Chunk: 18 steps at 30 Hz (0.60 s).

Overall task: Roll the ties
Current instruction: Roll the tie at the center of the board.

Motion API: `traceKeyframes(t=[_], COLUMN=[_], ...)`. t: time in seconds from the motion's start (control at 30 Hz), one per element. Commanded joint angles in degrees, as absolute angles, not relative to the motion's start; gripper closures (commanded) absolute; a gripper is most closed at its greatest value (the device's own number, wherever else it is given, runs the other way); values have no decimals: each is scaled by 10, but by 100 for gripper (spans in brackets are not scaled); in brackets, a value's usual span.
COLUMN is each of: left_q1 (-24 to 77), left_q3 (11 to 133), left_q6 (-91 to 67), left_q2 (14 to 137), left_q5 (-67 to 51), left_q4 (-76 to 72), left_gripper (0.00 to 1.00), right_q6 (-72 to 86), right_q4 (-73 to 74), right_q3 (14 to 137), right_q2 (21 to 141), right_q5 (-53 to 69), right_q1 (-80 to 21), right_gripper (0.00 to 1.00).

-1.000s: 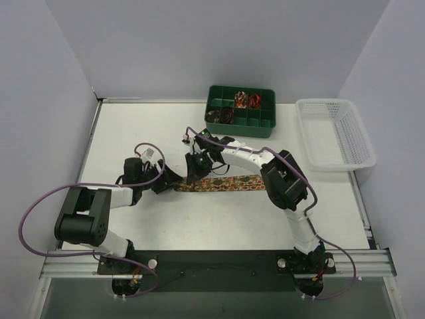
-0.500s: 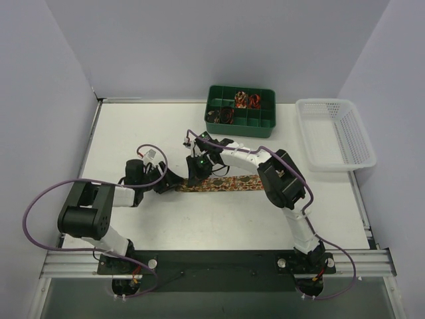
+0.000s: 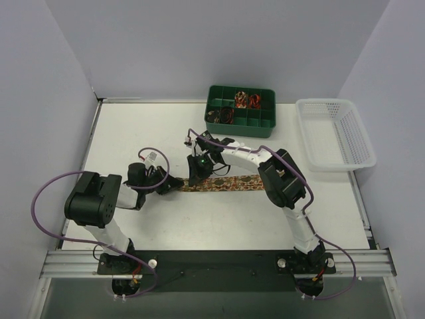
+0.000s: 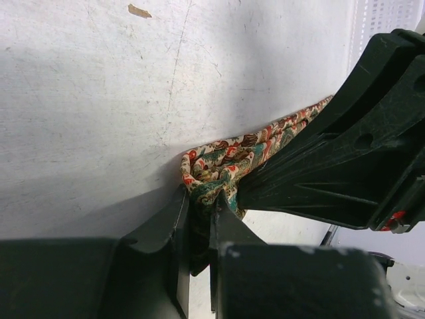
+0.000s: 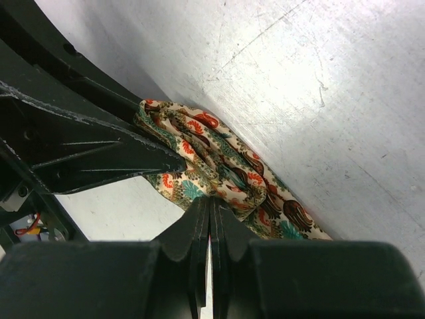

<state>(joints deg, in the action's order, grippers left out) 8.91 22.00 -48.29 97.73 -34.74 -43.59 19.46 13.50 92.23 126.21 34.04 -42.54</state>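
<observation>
The left gripper (image 4: 200, 201) had its fingers (image 4: 169, 229) drawn almost together. Only a narrow slot was left between them, and the folded end of the tie (image 4: 222, 163) was nipped in that slot. The cloth bulged out of the fingertips toward 12 o'clock in the left wrist view and ran off toward 2 o'clock, lying on the white table (image 4: 99, 100).

The right gripper (image 5: 210, 205) had its fingers (image 5: 192, 229) nearly together with only a thin gap, their tips biting into the bunched fabric. In the right wrist view the tie was heaped in soft folds just above those tips. Its flat length trailed away toward 4 o'clock, and the dark body of the left gripper closed in on the same bundle from 9 o'clock.

From the top camera the two grippers sat just beside each other at the tie's left end. The left one came in from 9 o'clock and the right one from about 1 o'clock. The rest of the tie stretched flat toward 3 o'clock, near the middle of the table and under the right arm's forearm.

A green compartment tray (image 3: 259, 123) stood at 12 o'clock of the tie, well apart from it, with coiled ties (image 3: 244, 100) in some of its cells. A white basket (image 3: 365, 156) sat at 2 o'clock, by the table's right edge.
</observation>
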Motion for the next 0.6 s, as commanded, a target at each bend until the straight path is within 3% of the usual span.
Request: traceKeyframes(t=[0.0,0.57], left_q1=[94,109], left_q3=[242,305], left_q6=[-447,-354], left_q2=[948,893], left_q5=[-325,-239], left_q4=[-370,-187], left_gripper=[100,100], right_q6=[184,175], right_q4=[151,159], right_q3=[925,910], right_q2=[1228,1244], right_q5=[311,288], right_q1=[-414,-424], right_gripper=[99,98])
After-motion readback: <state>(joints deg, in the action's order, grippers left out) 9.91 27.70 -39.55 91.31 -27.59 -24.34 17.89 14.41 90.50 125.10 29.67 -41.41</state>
